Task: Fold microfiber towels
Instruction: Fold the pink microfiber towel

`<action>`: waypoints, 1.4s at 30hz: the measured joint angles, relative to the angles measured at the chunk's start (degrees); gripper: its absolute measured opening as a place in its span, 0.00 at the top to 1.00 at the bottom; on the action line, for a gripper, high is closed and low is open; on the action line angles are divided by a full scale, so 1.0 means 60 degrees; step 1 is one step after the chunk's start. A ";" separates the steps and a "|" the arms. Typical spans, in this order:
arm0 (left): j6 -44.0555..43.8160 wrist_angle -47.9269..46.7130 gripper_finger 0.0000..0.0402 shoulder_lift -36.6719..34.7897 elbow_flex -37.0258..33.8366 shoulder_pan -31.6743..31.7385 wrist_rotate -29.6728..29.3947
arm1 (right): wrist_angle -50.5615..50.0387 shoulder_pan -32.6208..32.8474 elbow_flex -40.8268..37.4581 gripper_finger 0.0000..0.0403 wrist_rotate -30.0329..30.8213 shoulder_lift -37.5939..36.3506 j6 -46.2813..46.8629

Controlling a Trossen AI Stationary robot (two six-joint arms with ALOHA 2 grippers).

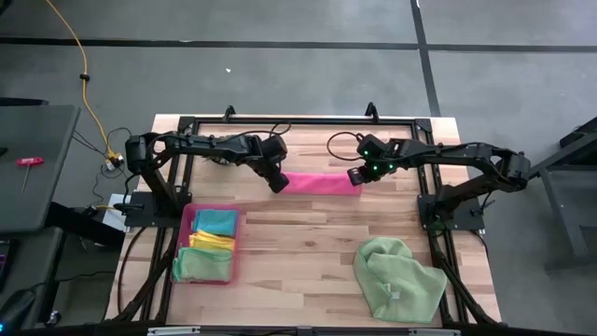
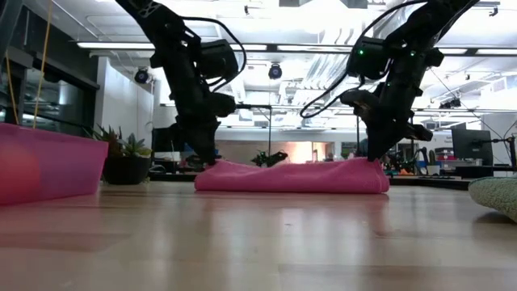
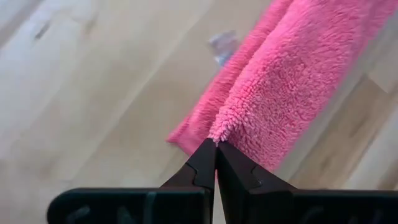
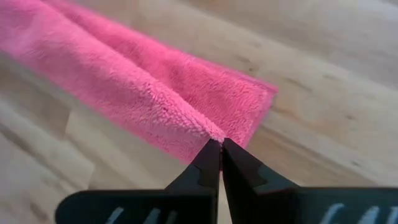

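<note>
Bare table (image 1: 298,233) between pink tray (image 1: 187,217) and crumpled green towel (image 1: 399,278).

Both arms are showing matte black links built from boxy segments joined by rounded joint housings. The left arm (image 1: 201,147) is carrying a black cable looping loosely above its forearm. The right arm (image 1: 457,159) is carrying a similar looping cable and is displaying small green indicator lights near its wrist housing. The left gripper (image 3: 216,148) and the right gripper (image 4: 221,144) are each presenting two dark, wedge-shaped fingers tapering to narrow tips, with stepped notches along their inner edges, mounted on a black crossbar.
</note>
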 joint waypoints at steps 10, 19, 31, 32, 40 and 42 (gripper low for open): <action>-0.0390 0.0013 1.00 0.0000 0.0000 -0.0128 -0.0741 | -0.0066 0.0018 0.0000 1.00 0.0637 0.0004 0.0276; -0.0608 0.0010 1.00 0.0000 0.0000 -0.0470 -0.1144 | -0.0044 0.0029 0.0000 1.00 0.0862 0.0004 0.0625; -0.0642 0.0010 0.94 0.0000 0.0000 -0.0568 -0.1317 | -0.0030 0.0029 0.0000 1.00 0.0859 0.0004 0.0601; -0.0645 0.0010 0.93 0.0000 0.0000 -0.0565 -0.1368 | -0.0013 0.0029 0.0000 1.00 0.0859 0.0004 0.0601; -0.0707 0.0006 0.86 0.0000 0.0000 -0.0539 -0.1624 | 0.0284 0.0029 0.0002 1.00 0.1120 0.0004 0.0628; -0.0704 0.0003 0.84 0.0000 0.0000 -0.0512 -0.1714 | 0.0382 0.0029 0.0000 1.00 0.1145 0.0004 0.0611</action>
